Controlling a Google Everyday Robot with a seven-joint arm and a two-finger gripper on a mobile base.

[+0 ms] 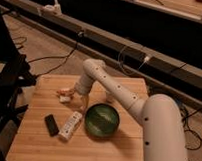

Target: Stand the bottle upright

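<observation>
The slim white bottle (71,125) lies on its side on the wooden table (37,148), left of the green bowl (101,120), its length running from upper right to lower left. My gripper (83,100) hangs at the end of the white arm, just above and behind the bottle's upper end, beside the bowl's far left rim. It holds nothing that I can see.
A flat black device (52,124) lies left of the bottle. A small orange and white object (66,95) sits left of the gripper. A short white cup (110,97) is mostly hidden behind the arm. Cables run across the floor behind the table.
</observation>
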